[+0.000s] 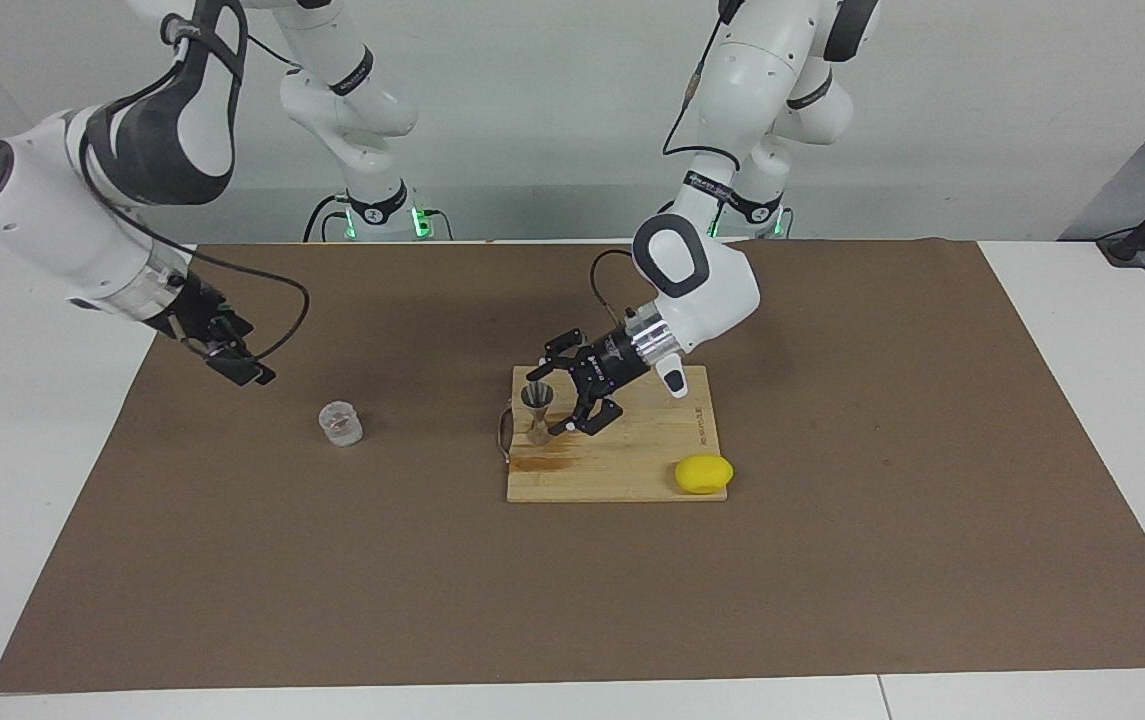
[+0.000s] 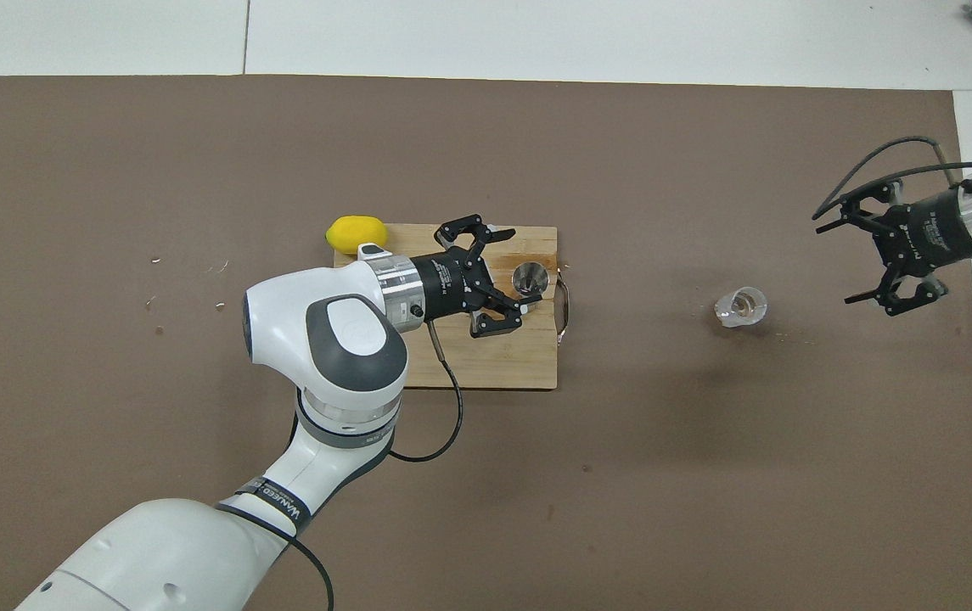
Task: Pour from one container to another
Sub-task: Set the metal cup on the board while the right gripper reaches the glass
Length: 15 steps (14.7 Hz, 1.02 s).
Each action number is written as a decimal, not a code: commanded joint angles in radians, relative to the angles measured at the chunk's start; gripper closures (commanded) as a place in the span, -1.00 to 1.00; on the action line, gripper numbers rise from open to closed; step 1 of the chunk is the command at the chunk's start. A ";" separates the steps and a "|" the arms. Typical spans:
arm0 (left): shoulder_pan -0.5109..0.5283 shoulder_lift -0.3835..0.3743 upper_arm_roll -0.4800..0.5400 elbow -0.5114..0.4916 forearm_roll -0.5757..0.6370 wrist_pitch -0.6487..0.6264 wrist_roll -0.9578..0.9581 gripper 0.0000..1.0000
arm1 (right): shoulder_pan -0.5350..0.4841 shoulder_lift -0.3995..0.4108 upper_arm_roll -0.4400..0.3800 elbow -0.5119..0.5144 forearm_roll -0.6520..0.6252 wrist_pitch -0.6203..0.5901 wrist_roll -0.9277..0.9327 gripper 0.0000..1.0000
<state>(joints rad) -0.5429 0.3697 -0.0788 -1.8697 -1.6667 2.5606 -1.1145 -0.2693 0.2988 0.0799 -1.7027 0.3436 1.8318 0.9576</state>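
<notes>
A plain pale wall (image 1: 552,120) fills the top of the frame. Below it a white table (image 1: 1082,340) carries a broad brown mat (image 1: 832,560).

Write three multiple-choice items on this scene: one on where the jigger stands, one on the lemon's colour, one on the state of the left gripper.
1. Where does the jigger stand?
A. On the wooden board
B. On the brown mat
C. In the clear cup

2. What colour is the lemon?
A. Green
B. Yellow
C. Red

3. What is the left gripper doing?
A. Shut on the cup
B. Open beside the jigger
C. Shut on the lemon

Key: 1 A, its base rests on the board's wood. 2 B, it is plainly yellow. 3 B, its fingers are spread at the jigger, and the cup and lemon stand apart from it.
</notes>
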 commanded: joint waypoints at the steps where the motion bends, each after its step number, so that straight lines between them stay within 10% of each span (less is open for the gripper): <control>1: 0.026 -0.054 -0.002 -0.014 0.019 -0.026 0.001 -1.00 | -0.021 0.019 0.009 -0.083 0.092 0.099 0.021 -1.00; 15: 0.296 -0.207 0.014 0.006 0.726 -0.252 0.010 -1.00 | -0.057 0.103 0.011 -0.293 0.402 0.211 -0.171 -1.00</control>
<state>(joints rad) -0.2816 0.1882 -0.0657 -1.8577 -1.0515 2.3263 -1.1134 -0.3276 0.4267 0.0832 -1.9341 0.7057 2.0043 0.8246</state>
